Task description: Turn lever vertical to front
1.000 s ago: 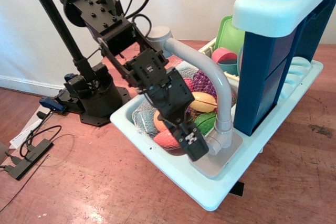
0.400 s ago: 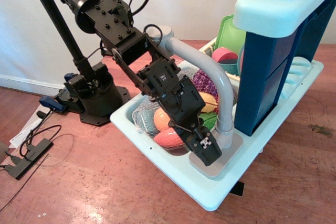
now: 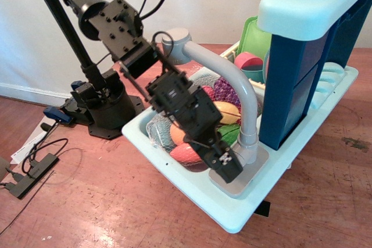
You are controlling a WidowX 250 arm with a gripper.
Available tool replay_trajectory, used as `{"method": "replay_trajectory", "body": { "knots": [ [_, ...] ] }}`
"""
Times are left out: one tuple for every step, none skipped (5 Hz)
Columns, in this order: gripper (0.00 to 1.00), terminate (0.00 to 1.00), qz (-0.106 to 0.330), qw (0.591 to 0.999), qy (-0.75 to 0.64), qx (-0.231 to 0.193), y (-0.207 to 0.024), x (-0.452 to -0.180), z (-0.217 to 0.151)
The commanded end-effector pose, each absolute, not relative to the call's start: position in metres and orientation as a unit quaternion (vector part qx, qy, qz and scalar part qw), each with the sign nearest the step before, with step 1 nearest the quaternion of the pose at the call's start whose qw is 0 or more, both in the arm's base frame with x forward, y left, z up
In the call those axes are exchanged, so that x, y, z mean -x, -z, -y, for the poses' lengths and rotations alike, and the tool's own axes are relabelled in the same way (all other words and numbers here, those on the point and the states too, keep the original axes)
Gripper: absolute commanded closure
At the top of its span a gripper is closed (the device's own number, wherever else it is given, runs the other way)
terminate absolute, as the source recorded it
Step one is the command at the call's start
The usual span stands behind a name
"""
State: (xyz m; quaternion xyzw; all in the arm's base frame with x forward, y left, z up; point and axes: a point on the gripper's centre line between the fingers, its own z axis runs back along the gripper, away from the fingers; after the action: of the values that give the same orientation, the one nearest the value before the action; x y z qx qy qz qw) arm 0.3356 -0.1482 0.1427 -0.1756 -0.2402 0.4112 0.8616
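Observation:
The toy faucet has a tall curved grey spout (image 3: 232, 74) rising from a round grey hub (image 3: 249, 150) on a grey base plate (image 3: 239, 187), at the front rim of the pale blue sink (image 3: 192, 187). My black gripper (image 3: 228, 168) is low over the base plate, right against the left side of the hub. Its fingers look pressed together with no gap showing. The lever is hidden behind the gripper, so I cannot tell which way it points or whether the fingers touch it.
The sink basin holds a net bag of toy fruit and vegetables (image 3: 224, 111). A dark blue and pale blue toy cabinet (image 3: 302, 74) stands right of the faucet. A green plate (image 3: 254, 39) and a pink cup (image 3: 249, 62) are behind. The arm's base (image 3: 104, 105) and cables (image 3: 35, 161) are on the floor at left.
The gripper moved right and down to the faucet hub, covering the lever, then drew back slightly up and left. The arm's upper links shifted with it.

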Motion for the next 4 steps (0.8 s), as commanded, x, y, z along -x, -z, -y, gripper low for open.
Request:
{"method": "replay_trajectory", "body": {
  "knots": [
    [0.00, 0.00, 0.255, 0.845, -0.423, 0.205, -0.156, -0.315, 0.147],
    [0.00, 0.00, 0.244, 0.841, -0.441, 0.200, -0.147, -0.284, 0.142],
    [0.00, 0.00, 0.245, 0.831, -0.461, 0.193, -0.145, -0.250, 0.134],
    [0.00, 0.00, 0.229, 0.836, -0.462, 0.188, -0.148, -0.238, 0.132]
  ]
}}
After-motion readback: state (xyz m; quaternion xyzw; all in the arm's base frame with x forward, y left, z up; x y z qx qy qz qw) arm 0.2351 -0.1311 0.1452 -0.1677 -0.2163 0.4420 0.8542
